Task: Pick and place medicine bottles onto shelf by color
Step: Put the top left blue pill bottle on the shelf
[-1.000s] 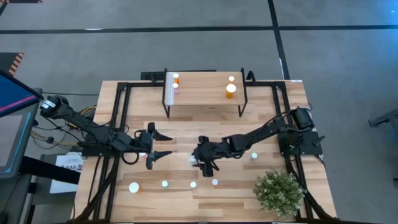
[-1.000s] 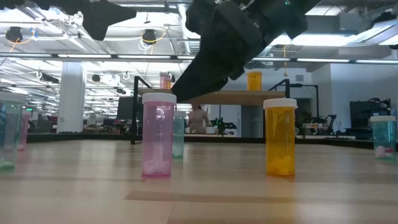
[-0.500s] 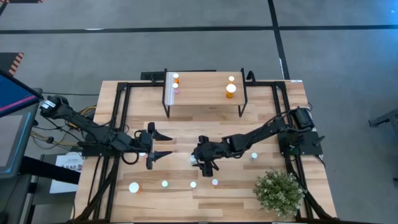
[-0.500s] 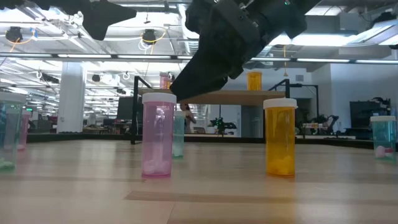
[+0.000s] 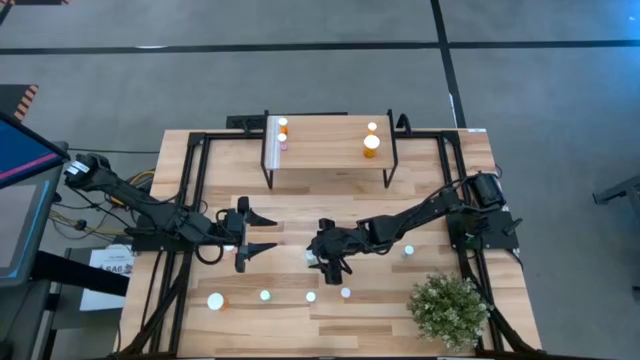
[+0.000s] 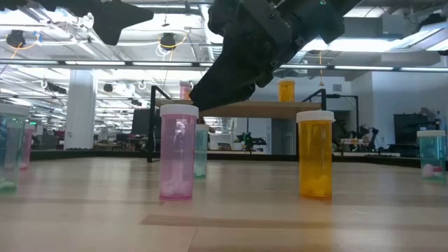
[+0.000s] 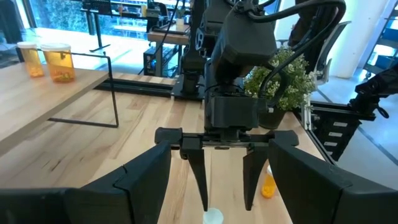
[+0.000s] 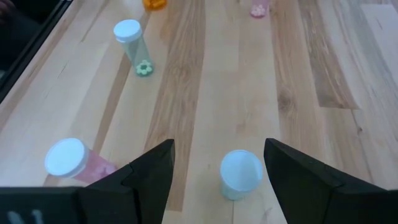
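Observation:
The shelf [image 5: 330,150] stands at the table's far middle, with small bottles [image 5: 283,132] at its left end and orange bottles [image 5: 371,145] at its right end. Several medicine bottles stand upright on the table's near half, among them a large orange one [image 5: 215,300], a pink one [image 8: 71,160] and a green one [image 8: 132,37]. My right gripper [image 8: 217,144] is open at mid-table, slanting down, its fingers on either side of a bluish white-capped bottle [image 8: 241,173] without touching it. My left gripper [image 5: 273,234] hangs open left of it, holding nothing.
A green potted plant [image 5: 448,308] stands at the near right corner. One more bottle [image 5: 408,250] stands under my right arm. Black frame rails [image 5: 190,200] run along the table's left and right sides. Bare wood lies between the shelf and the grippers.

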Robot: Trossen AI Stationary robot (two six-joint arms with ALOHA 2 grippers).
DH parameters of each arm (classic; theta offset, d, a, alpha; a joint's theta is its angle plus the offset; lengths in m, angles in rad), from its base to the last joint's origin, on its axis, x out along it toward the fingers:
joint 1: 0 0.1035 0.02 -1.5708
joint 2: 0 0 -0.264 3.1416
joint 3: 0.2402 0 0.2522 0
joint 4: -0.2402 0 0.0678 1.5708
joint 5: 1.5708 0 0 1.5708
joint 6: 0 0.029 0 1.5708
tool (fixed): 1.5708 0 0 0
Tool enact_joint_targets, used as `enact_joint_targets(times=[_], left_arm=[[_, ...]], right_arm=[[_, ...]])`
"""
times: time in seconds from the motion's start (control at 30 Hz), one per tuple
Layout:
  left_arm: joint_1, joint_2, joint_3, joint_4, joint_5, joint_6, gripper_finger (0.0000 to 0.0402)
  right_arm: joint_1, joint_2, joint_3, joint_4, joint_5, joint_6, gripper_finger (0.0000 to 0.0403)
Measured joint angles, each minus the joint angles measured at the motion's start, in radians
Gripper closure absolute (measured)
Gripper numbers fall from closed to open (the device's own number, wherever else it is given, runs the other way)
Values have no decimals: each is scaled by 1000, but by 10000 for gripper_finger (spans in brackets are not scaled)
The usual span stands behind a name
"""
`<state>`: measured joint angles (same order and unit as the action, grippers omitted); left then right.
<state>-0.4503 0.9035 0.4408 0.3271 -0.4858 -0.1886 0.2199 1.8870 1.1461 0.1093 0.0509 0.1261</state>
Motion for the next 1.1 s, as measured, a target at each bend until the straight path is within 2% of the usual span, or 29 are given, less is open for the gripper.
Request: enact_joint_targets(times=[0.63, 0.9, 1.1], left_arm=[[0, 0, 0, 0, 0, 0, 146], [0, 0, 0, 0, 0, 0, 146], [0, 0, 0, 1, 0, 1, 146]], right_arm=[[-7, 0, -1, -36, 0, -2, 132], [-27, -3, 2, -84, 0, 5, 132], [-27, -3, 67, -193, 4, -5, 132]])
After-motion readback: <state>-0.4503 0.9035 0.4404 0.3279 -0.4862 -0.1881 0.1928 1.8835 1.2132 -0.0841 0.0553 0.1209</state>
